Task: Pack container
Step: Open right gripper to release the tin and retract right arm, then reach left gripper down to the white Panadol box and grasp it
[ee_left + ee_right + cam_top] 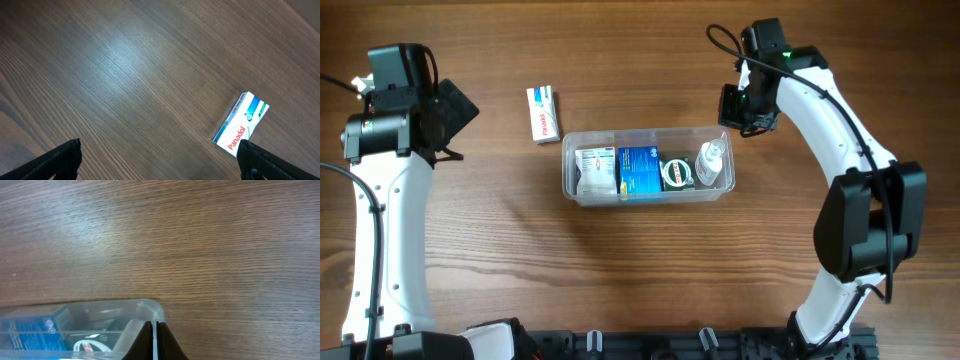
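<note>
The container (pixel 650 132) sits at the middle of the overhead frame, long side running left to right on the wooden surface (pixel 620 260). Inside it, from left to right, are a white box (pixel 591 170), a blue box (pixel 639 169), a green box (pixel 676 174) and a small white bottle (pixel 710 162). A Panadol box (pixel 242 123) lies flat on the surface, just off the container's upper left corner.

My left hand (pixel 159 147) is spread wide with nothing between the fingers, and the Panadol box is to its right in the wrist view. My right hand (pixel 155 330) is pressed together and empty, just above the container's rounded corner.

I judge the tub to be thin, light plastic. Its walls would likely flex and feel slick, and it may skate on the wood if nudged. If I need to steady it, I'd pinch the rim at a short end, not squeeze a long wall. The contents add only a little weight.
</note>
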